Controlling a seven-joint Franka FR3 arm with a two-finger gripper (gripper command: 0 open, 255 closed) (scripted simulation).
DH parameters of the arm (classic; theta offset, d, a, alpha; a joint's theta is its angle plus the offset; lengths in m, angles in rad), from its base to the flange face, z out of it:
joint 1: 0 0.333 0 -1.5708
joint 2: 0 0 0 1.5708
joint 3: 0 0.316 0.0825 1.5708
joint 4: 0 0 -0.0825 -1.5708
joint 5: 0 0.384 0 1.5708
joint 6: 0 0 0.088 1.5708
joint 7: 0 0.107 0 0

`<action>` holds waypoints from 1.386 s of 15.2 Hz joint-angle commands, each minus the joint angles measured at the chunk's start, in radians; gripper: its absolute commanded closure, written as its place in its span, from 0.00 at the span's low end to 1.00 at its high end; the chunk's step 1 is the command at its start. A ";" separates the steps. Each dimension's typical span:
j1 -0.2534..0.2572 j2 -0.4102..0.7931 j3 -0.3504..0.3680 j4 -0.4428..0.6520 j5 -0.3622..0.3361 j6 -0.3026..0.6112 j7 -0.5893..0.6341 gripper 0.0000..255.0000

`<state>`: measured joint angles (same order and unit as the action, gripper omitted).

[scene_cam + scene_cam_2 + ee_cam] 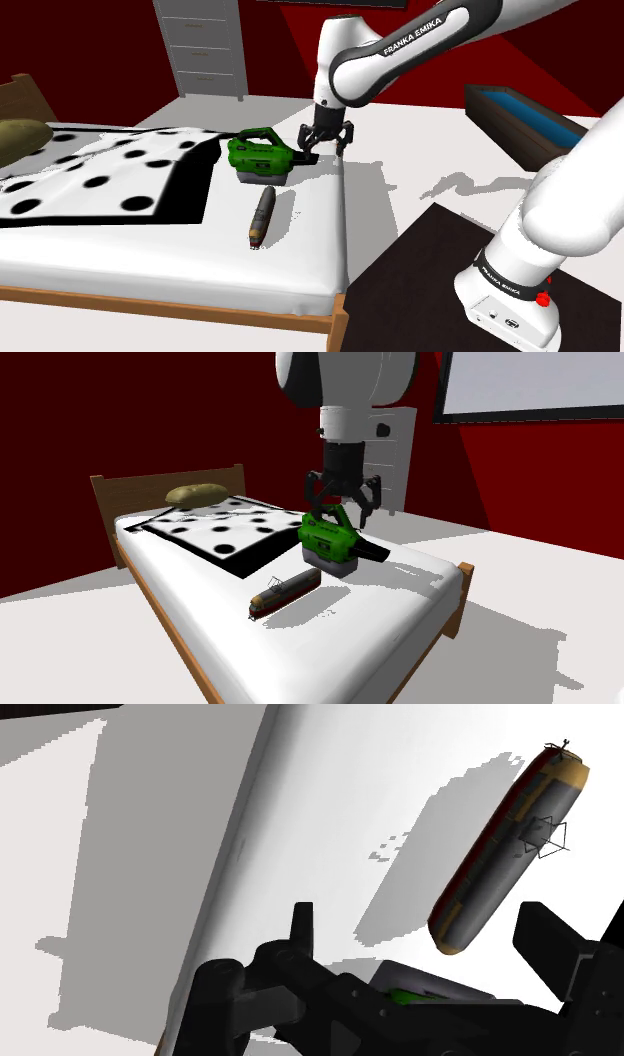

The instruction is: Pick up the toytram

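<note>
- The pincer [341,502] hangs with its two black fingers spread wide and nothing between them. It points down over the far part of the bed [300,270].
- Beside it lies a green tool [328,539] with a carrying handle and a black nozzle. The fingers stand off to the side of the handle, past the nozzle end. I cannot tell whether they touch it, but they do not clasp it.
- I judge the hand is placed over the wrong place for the task. It needs to shift across the mattress towards the near long side, and a little towards the head end, before it goes down.
- The toy tram [261,215] lies flat on the bare white sheet, near the green tool but apart from it. It sits between the spotted blanket [110,180] and the mattress edge nearest the robot. In the wrist view the toy tram [510,854] lies beyond the fingertips, off to one side, with its own shadow beside it.
- The tram is long and narrow and lies with its length roughly across the bed. A grasp across its narrow body looks the sensible one, so the wrist probably has to turn to suit.
- An olive pillow [20,135] rests at the head end, well away from the work.
- Containers: a long box [525,110] stands on the floor past the bed. Its inside is blue and I see nothing in it. The grey chest of drawers [205,45] by the red wall has all drawers shut, so its contents are hidden.
- The stand [505,300] sits on a black mat [420,270] beside the bed.
</note>
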<state>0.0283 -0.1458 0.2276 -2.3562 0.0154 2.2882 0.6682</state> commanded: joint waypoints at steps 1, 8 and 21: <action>0.002 0.083 0.016 0.037 -0.019 0.042 0.055 0.00; 0.033 0.365 0.026 0.200 -0.106 0.138 0.232 0.00; 0.154 0.884 -0.042 0.680 -0.173 0.158 0.440 0.00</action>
<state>0.1699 0.6970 0.1900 -1.7239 -0.1567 2.4523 1.0935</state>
